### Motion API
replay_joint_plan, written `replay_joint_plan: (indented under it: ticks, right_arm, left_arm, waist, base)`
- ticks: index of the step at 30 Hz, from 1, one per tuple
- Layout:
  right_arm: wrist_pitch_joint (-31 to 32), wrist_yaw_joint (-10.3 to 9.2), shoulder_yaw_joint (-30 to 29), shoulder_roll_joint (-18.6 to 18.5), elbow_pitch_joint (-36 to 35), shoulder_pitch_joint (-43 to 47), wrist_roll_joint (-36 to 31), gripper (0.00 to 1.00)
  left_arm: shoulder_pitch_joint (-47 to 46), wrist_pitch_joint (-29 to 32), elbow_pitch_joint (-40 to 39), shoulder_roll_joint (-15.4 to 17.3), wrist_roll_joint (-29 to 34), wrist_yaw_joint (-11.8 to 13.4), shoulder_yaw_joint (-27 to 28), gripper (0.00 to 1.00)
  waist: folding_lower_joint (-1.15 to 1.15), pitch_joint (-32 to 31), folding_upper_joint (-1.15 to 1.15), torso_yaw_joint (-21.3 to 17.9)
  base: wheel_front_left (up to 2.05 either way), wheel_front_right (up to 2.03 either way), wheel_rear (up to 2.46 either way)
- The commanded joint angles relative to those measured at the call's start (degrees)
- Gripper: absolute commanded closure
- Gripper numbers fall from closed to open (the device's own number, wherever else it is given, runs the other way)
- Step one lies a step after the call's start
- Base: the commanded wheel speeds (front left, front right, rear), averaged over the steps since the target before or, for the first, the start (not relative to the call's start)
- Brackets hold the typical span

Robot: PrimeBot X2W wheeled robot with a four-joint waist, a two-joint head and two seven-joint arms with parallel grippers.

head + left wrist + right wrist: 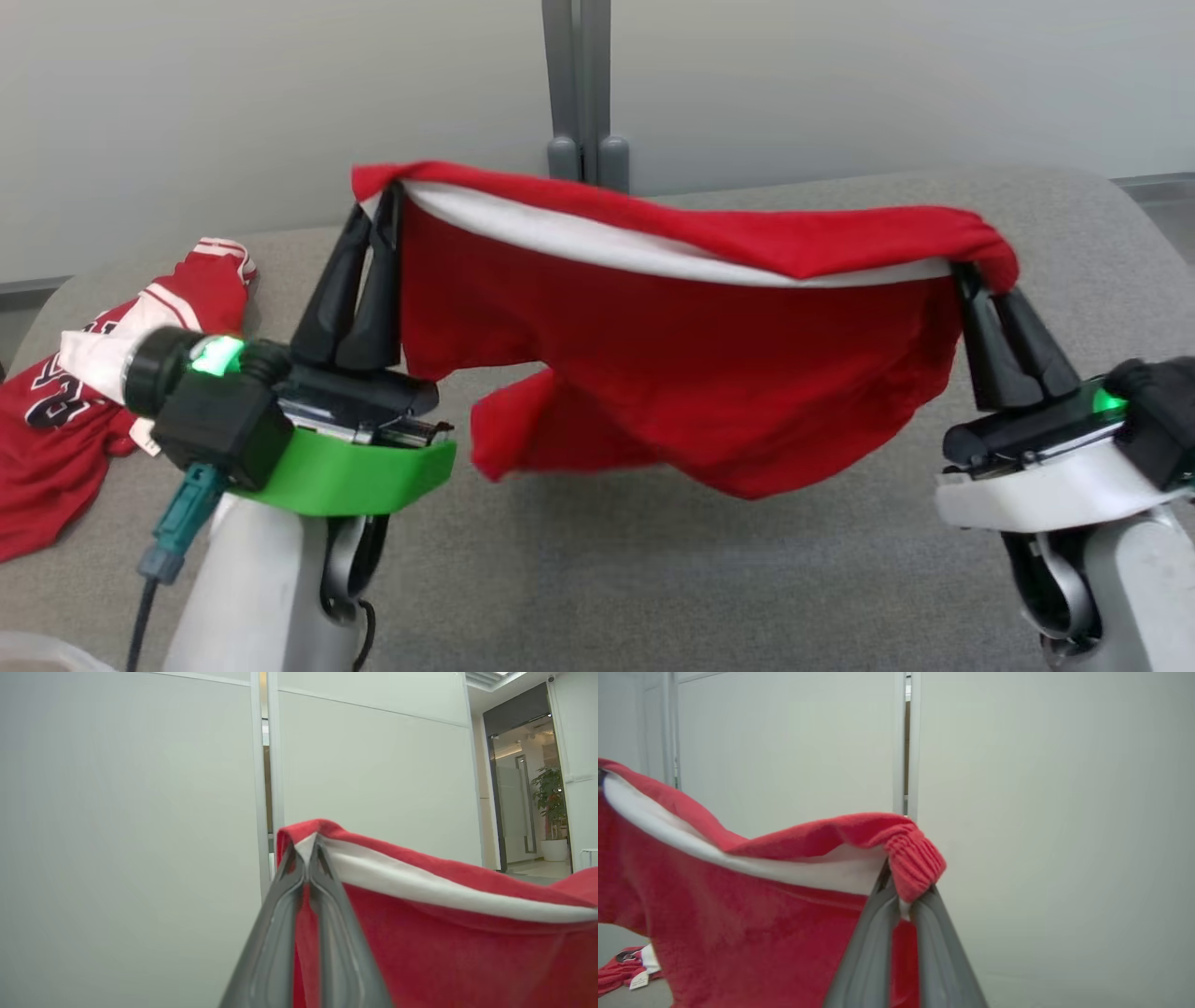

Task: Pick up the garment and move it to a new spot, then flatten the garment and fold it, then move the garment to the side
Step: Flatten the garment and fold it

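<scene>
Between the two raised grippers in the head view, the red garment (672, 373) hangs stretched out. Its white-lined top edge runs from the left gripper (378, 207) across to the right gripper (968, 277), and its lower folds hang over the grey table (653, 579). Each gripper is clenched on one end of that edge. Off the left gripper's outer side, a red-and-white jersey (56, 411) lies crumpled on the table.

Along the left wrist view, the left gripper (306, 855) pinches the garment (444, 952) at its fingertips, and the cloth runs away to the right of them. Behind it stands a pale partition wall (140, 835), with a potted plant (551, 798) far off to the right.

Along the right wrist view, the right gripper (901, 900) is clamped on the garment (761, 933). A ribbed red cuff (915, 865) is bunched over its tips, and the cloth spreads to their left. The jersey (621, 973) lies low at the left.
</scene>
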Motion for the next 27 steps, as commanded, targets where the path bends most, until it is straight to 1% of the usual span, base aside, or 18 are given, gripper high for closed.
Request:
replay_joint_plan:
  ticks: [1,4,6,9,11,13,15,16,18,21,25,27]
  right_arm:
    - [1.0,0.01,-0.6,-0.3,-3.4,0.7,0.4,1.0]
    - [4.0,0.01,-1.9,-1.2,-11.1,1.3,0.7,1.0]
    - [6.1,0.01,-2.1,-1.5,-14.4,1.3,1.3,1.0]
    - [8.3,0.01,-1.7,-2.3,-16.2,-0.2,1.8,1.0]
    - [9.2,0.01,-0.6,-1.9,-14.8,-2.3,2.8,1.0]
    - [9.4,0.01,1.4,-2.8,-11.5,-6.3,2.6,1.0]
    - [9.1,0.01,3.4,-2.8,-7.5,-10.5,3.4,1.0]
    - [8.6,0.01,4.6,-3.3,-4.6,-13.9,3.3,1.0]
    - [7.2,0.01,5.9,-2.6,1.4,-20.9,4.0,1.0]
    - [4.0,0.01,6.6,-1.7,11.6,-33.0,2.4,1.0]
    - [-0.7,0.01,8.5,-0.6,25.1,-45.3,-0.7,1.0]
    - [-2.1,0.01,10.1,0.5,31.4,-48.7,-1.1,1.0]
  left_arm:
    - [-1.5,0.1,-2.3,0.8,0.8,-0.2,-0.1,1.0]
    - [-4.4,2.0,-7.9,2.1,1.0,-0.5,0.0,1.0]
    - [-6.2,4.2,-9.6,2.9,0.6,-0.6,-0.1,1.0]
    - [-9.5,6.6,-9.2,3.8,-0.3,-1.0,-0.1,1.0]
    - [-12.1,8.0,-6.7,4.2,-1.9,-1.1,0.0,1.0]
    - [-15.6,8.9,-2.9,5.2,-2.8,-1.4,-0.5,1.0]
    - [-19.1,9.2,0.8,5.8,-3.4,-1.6,-0.8,1.0]
    - [-21.8,9.0,3.2,6.4,-3.5,-1.7,-0.8,1.0]
    - [-26.8,8.2,7.5,6.9,-4.2,-1.8,-0.5,1.0]
    - [-35.5,6.6,13.8,7.7,-4.3,-1.9,0.3,1.0]
    - [-43.8,4.0,21.4,7.2,-3.9,-1.8,0.8,1.0]
    - [-45.3,2.8,25.0,6.4,-3.2,-0.6,0.7,1.0]
  waist:
    - [0.0,-1.0,0.0,-1.2]
    - [0.0,-0.5,0.0,-1.6]
    - [0.0,0.3,0.0,-1.7]
    - [0.0,2.4,0.0,-2.0]
    - [0.0,4.8,0.0,-2.1]
    - [0.0,8.0,0.0,-2.4]
    - [0.0,10.6,0.0,-2.7]
    - [0.0,12.1,0.0,-2.8]
    - [0.0,14.8,0.0,-3.1]
    - [0.0,18.4,0.0,-3.5]
    - [0.0,21.9,0.0,-2.8]
    - [0.0,23.3,0.0,-2.1]
  base:
    - [0.0,0.0,0.0]
    - [0.0,0.0,0.0]
    - [0.0,0.0,0.0]
    - [0.0,0.0,0.0]
    - [0.0,0.0,0.0]
    - [0.0,0.0,0.0]
    - [0.0,0.0,0.0]
    - [0.0,0.0,0.0]
    - [0.0,0.0,0.0]
    - [0.0,0.0,0.0]
    - [0.0,0.0,0.0]
    - [0.0,0.0,0.0]
